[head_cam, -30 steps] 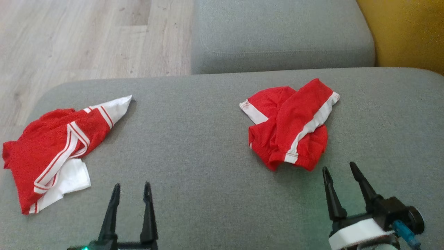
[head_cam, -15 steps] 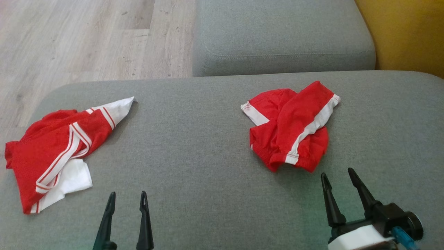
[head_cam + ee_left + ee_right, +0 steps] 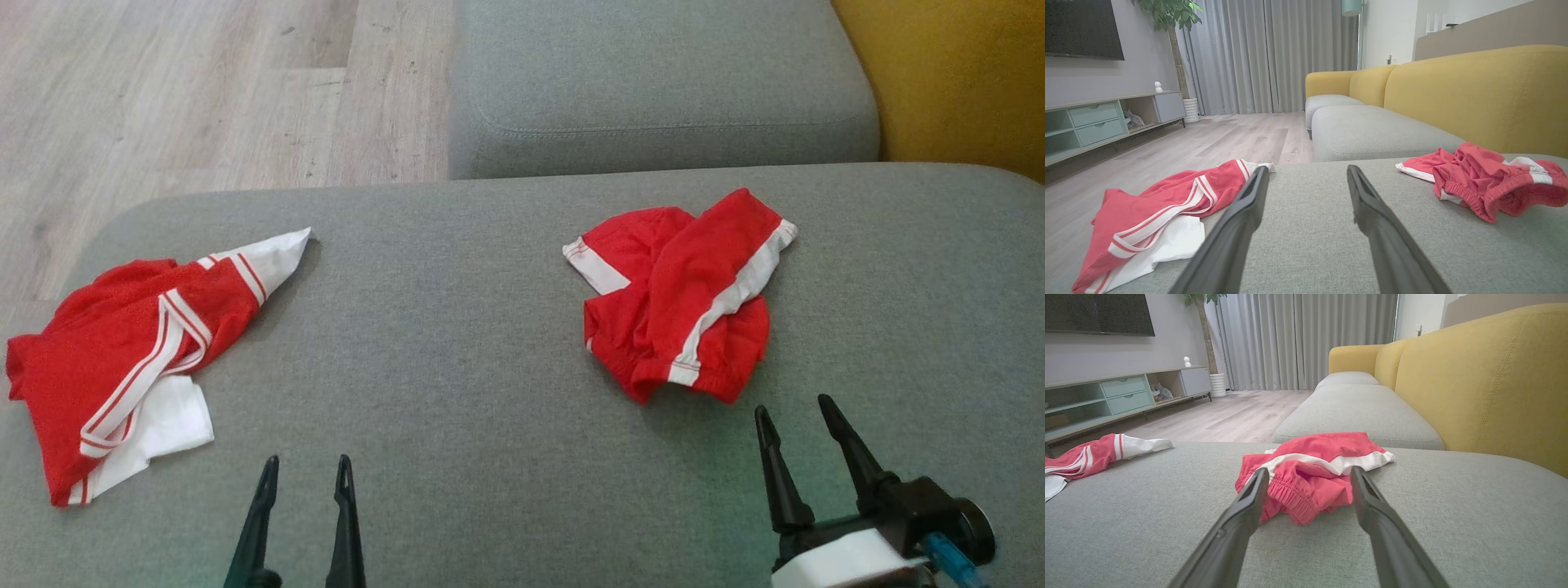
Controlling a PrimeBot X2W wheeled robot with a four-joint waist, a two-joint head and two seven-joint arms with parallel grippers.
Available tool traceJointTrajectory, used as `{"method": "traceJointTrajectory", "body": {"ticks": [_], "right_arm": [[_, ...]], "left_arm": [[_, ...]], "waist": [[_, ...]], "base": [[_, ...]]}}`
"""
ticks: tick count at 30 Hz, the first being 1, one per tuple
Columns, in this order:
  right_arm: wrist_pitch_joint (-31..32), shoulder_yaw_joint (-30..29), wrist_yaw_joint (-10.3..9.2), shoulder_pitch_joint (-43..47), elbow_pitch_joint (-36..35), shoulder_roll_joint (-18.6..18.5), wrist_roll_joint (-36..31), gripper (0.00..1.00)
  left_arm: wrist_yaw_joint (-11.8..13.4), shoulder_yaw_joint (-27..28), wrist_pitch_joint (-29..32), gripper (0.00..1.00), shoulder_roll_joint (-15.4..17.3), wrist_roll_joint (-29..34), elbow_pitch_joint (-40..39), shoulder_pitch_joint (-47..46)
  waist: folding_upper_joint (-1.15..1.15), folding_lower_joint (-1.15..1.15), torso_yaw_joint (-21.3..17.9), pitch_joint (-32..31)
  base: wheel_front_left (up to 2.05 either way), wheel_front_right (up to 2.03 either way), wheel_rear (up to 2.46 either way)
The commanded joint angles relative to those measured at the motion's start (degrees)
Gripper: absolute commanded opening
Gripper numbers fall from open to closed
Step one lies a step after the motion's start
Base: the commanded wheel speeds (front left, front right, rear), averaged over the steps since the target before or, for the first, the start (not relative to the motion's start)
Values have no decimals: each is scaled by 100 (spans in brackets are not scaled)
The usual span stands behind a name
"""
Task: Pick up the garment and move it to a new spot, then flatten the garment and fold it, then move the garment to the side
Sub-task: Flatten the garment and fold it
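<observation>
**Two garments on seat cushion; both grippers empty**

1. Landmark: a large grey woven-fabric seat cushion (image 3: 457, 343) with rounded corners and a flat top.
2. Task item: the crumpled red mesh-knit shorts with white side stripes (image 3: 682, 302) lie on the cushion, right of its centre and towards its far edge. They are bunched, with one leg folded across the other. The right wrist view shows a gathered elastic waistband that cannot be made out in the head view.
3. A rumpled red and white jersey with striped trim (image 3: 122, 359) lies at the cushion's left edge, with a white panel spread under the red cloth.
4. The right gripper (image 3: 793, 406) is over the cushion's near right part, fingers apart and empty, tips just short of the shorts.
5. The left gripper (image 3: 308, 465) is over the cushion's near left part, fingers apart and empty, aimed at bare fabric.
6. Containers: the wrist views show a low pale-green cabinet (image 3: 1094, 122) across the pale wood plank floor (image 3: 204, 90) to the cushion's left. It has drawers and open compartments. One compartment holds a small bundle (image 3: 1133, 119), too small to identify.
7. Beyond the cushion's far edge sits a second grey cushion (image 3: 653, 73), with a yellow fabric backrest (image 3: 955, 73) on its right.
</observation>
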Motion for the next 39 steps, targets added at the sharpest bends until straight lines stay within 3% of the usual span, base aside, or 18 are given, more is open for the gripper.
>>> {"method": "traceJointTrajectory", "body": {"ticks": [1,13,18,24,29,32,39], "right_arm": [[2,135,-4,-190,-184,-29,21,100],[2,159,-4,-249,-204,-29,19,100],[2,219,-4,-341,-276,-29,-4,100],[2,337,-4,-490,-442,-29,-34,100],[2,423,-4,-697,-610,-29,-66,100],[2,418,-4,-774,-671,-29,-48,100],[2,434,-4,-927,-784,-29,-28,100]], "left_arm": [[0,167,-46,100,-61,52,-158,-255],[71,101,-46,100,-62,37,-122,-282],[-190,-107,-46,100,-63,-239,-40,-456],[-779,-518,-46,100,-63,-1230,250,-881],[-1200,-1021,-46,100,-63,-2441,791,-1394],[-1320,-1353,-46,100,-63,-2959,1041,-1640],[-1398,-2786,106,100,-63,-4642,1523,-2604]], "waist": [[0,0,6,-2],[0,0,-85,52],[0,0,-371,289],[0,0,-841,708],[0,0,-1231,1130],[0,0,-1366,1282],[0,0,-1730,1686]], "base": [[0,0,0],[0,0,0],[0,0,0],[0,0,0],[0,0,0],[0,0,0],[0,0,0]]}}
